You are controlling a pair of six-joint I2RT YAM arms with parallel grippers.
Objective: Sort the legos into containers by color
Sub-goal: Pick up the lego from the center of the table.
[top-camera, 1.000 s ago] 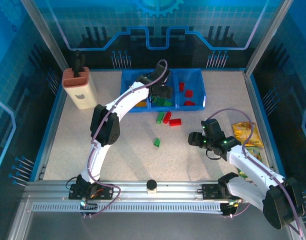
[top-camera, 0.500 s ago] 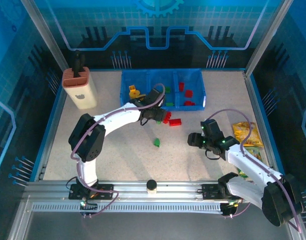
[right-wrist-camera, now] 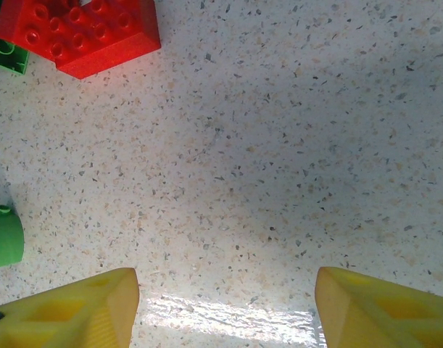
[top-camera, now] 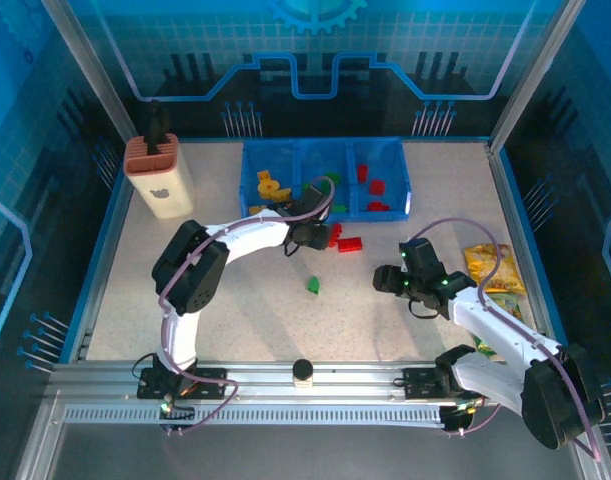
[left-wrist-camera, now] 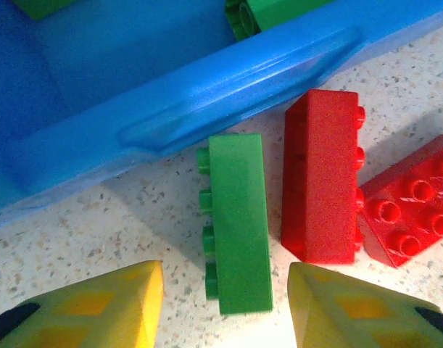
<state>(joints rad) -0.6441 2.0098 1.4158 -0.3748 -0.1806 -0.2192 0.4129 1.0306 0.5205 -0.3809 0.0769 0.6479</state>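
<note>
Left pincer (left-wrist-camera: 225,308) straddling green lego (left-wrist-camera: 239,210), blue bin (left-wrist-camera: 134,94) cropped

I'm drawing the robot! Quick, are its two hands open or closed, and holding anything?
Left gripper: open, fingers either side of a green lego, not gripping.
Right gripper: open, holding nothing.

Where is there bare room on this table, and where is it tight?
Bare: the table between holder and near rail, left of the left arm; also between bin and snack bags. Crowded: just before the bin, where a green brick and red bricks lie by the left gripper.
</note>
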